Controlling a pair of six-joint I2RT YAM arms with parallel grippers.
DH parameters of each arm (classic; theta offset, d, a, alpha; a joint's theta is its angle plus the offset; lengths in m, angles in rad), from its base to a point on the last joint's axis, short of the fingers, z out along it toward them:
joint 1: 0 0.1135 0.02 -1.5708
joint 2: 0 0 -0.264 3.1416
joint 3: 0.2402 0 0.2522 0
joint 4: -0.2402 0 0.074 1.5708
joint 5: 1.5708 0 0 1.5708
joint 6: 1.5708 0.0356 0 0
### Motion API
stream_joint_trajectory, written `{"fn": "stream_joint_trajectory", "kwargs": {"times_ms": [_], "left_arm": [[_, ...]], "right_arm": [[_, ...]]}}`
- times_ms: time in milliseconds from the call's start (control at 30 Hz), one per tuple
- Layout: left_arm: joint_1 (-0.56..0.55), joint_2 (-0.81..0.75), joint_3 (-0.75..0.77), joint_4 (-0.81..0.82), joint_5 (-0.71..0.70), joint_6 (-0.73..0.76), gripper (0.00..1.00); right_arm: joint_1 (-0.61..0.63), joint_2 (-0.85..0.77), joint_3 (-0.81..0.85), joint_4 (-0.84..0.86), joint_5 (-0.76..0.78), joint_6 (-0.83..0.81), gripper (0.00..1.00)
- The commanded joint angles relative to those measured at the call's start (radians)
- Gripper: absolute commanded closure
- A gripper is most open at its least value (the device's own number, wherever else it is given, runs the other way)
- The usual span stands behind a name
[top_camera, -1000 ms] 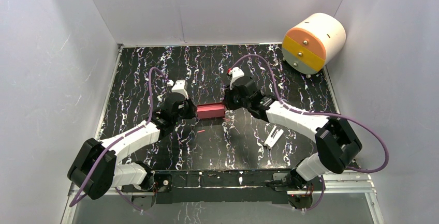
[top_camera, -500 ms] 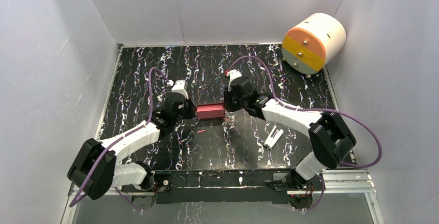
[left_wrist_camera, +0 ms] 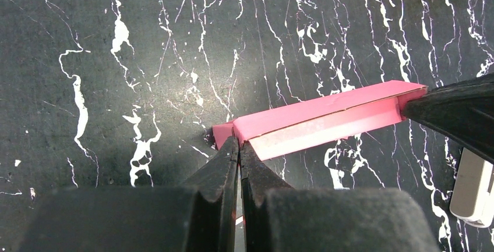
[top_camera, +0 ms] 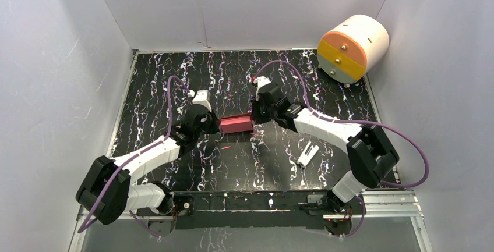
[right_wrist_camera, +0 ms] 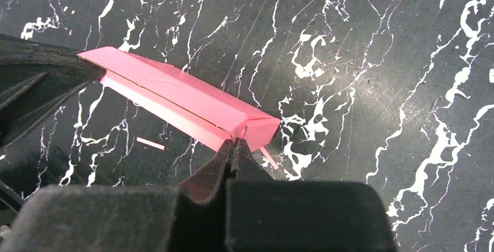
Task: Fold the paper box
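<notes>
Pink-red card, folded into a long shallow paper box (top_camera: 236,125), is held up near the middle of the top view over the black, white-veined desk (top_camera: 175,77), stretched between the two arms. The left pincer (top_camera: 217,126) is at its left end. In the left wrist view the fingers (left_wrist_camera: 224,164) are pressed tight together on the corner flap there. The right pincer (top_camera: 254,120) meets the other end. From the right wrist camera its tips are closed too, nipping the thin card where the end flap joins the long side.

A thin pink sliver (right_wrist_camera: 150,143) lies on the desk just below the box. A small white clip-like piece (top_camera: 307,154) lies lower right of it, well apart. A big white-and-orange cylinder (top_camera: 352,48) sits in the upper right corner.
</notes>
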Motion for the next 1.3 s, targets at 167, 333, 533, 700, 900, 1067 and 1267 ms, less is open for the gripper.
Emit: {"fn": "stream_joint_trajectory", "kwargs": {"times_ms": [167,333,533,700,900,1067,1267], "left_arm": [[-0.041,0.016,0.004,-0.138,-0.057,0.04,1.0],[-0.051,0.011,0.018,-0.165,-0.09,0.051,1.0],[-0.062,0.019,0.038,-0.173,-0.085,0.044,1.0],[-0.066,0.013,0.048,-0.162,-0.046,-0.001,1.0],[-0.065,0.004,0.036,-0.148,-0.049,-0.005,1.0],[-0.066,0.012,0.02,-0.135,-0.047,-0.004,1.0],[-0.066,0.013,-0.005,-0.134,-0.062,0.007,1.0]], "right_arm": [[-0.001,0.014,0.117,-0.022,-0.043,0.067,1.0],[-0.01,0.041,0.169,-0.111,-0.031,0.032,1.0],[-0.015,0.091,0.205,-0.156,-0.087,0.065,1.0],[-0.012,0.113,0.156,-0.094,-0.065,0.049,1.0],[0.001,0.093,0.022,0.021,0.012,-0.041,1.0],[0.002,0.094,-0.046,0.078,0.028,-0.073,1.0],[0.001,0.097,-0.087,0.1,0.067,-0.094,1.0]]}}
